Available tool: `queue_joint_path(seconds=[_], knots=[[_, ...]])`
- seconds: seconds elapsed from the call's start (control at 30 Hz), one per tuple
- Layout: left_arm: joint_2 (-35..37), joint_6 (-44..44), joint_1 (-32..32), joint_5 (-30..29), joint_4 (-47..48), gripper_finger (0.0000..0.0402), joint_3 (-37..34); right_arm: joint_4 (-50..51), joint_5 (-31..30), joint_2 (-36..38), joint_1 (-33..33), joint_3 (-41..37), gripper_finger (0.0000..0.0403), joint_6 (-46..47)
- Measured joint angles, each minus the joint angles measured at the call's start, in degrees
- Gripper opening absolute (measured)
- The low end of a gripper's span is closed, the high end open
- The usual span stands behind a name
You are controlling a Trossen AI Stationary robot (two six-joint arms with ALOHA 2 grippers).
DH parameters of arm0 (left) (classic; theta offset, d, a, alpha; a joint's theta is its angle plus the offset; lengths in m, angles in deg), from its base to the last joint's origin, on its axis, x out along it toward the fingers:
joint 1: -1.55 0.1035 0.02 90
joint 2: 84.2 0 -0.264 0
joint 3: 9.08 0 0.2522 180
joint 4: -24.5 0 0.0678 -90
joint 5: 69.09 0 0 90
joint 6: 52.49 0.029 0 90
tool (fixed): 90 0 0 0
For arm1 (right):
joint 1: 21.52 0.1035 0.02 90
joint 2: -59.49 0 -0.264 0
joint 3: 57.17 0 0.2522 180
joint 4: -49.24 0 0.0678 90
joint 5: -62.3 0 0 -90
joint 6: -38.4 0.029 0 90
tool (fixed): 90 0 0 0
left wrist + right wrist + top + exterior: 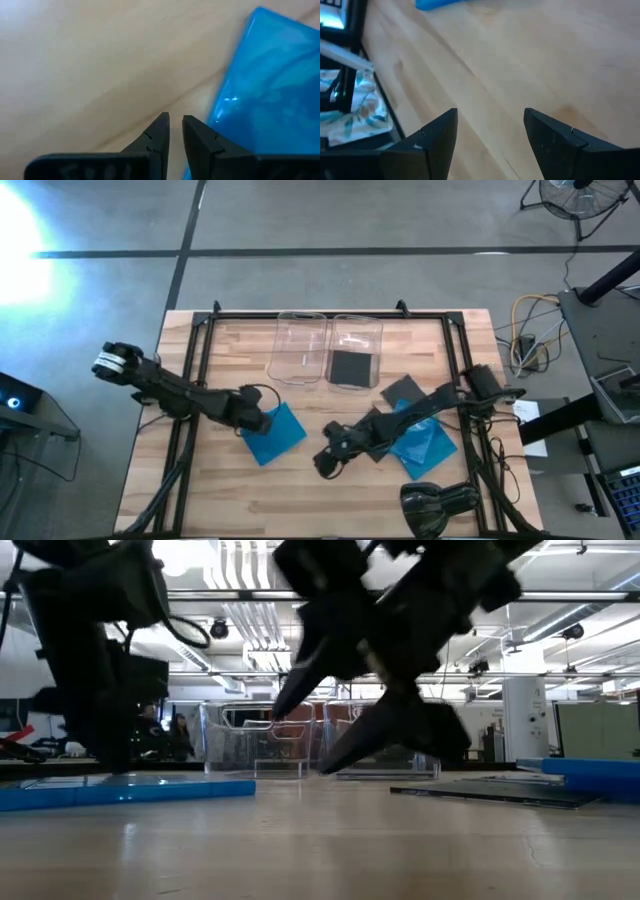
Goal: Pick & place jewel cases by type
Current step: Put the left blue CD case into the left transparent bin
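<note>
Now, left pincer (175,122): fingers drawn almost together, only a slit between them, nothing in it; tips low over the table (300,500), just beside one edge of a blue jewel case (270,85).
Right pincer (490,117): fingers spread wide, empty, over bare wood.
Landmark: the clear tray (375,330) that holds a dark jewel case (351,367).
Where the blue case is: nearer than that tray, on my left side, flat on the wood.
Handling, as I judge it: light, stiff, slick, brittle plastic. It lies too flat to pinch from above, so I would take it by one edge, gently.
Blue count: two patches seen; the other (428,448) is nearer than the tray on my right, perhaps a stack.
Dark count: two sure, in the tray and loose (403,389) beside it; a third I cannot confirm.
Trays: two, with the empty tray (285,330) touching the landmark.
</note>
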Motion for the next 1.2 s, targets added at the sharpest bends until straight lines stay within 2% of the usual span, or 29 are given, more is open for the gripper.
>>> queue_joint_path(seconds=[0.17,0.33,0.5,0.6,0.77,0.9,1.07,1.13,1.2], knots=[[0.3,-5.2,2.2,2.0,-4.3,0.0035,-4.1,-0.3,1.1,-4.6,-1.0,5.1,0.0228,0.5],[0.4,-4.9,2.5,8.9,-14.6,0.0047,-8.7,-0.4,1.3,-7.9,-3.0,8.9,0.0262,1.6],[0.3,-5.0,1.3,14.4,-20.8,0.0060,-8.3,-0.5,2.0,-10.9,-5.5,11.0,0.0299,5.5],[0.1,-3.6,-0.1,15.0,-20.7,0.0061,-7.0,-0.5,3.1,-11.3,-6.3,11.0,0.0312,6.7],[0.9,-2.3,-2.4,17.4,-19.8,0.0061,-4.6,0.6,3.1,-11.0,-6.9,10.8,0.0317,6.1],[3.0,-1.0,-3.9,24.4,-22.1,0.0062,-1.6,2.4,4.2,-10.9,-6.9,10.8,0.0314,3.8],[4.9,1.3,-3.9,24.6,-32.4,0.0062,-1.6,4.6,6.7,-10.9,-6.8,10.9,0.0308,-1.2],[4.9,1.4,-4.0,24.9,-32.8,0.0062,-1.5,5.2,6.8,-10.9,-6.7,10.9,0.0306,-1.9],[5.3,1.2,-4.0,23.8,-28.7,0.0062,-1.4,5.5,6.8,-10.9,-6.4,10.9,0.0303,-1.9]])
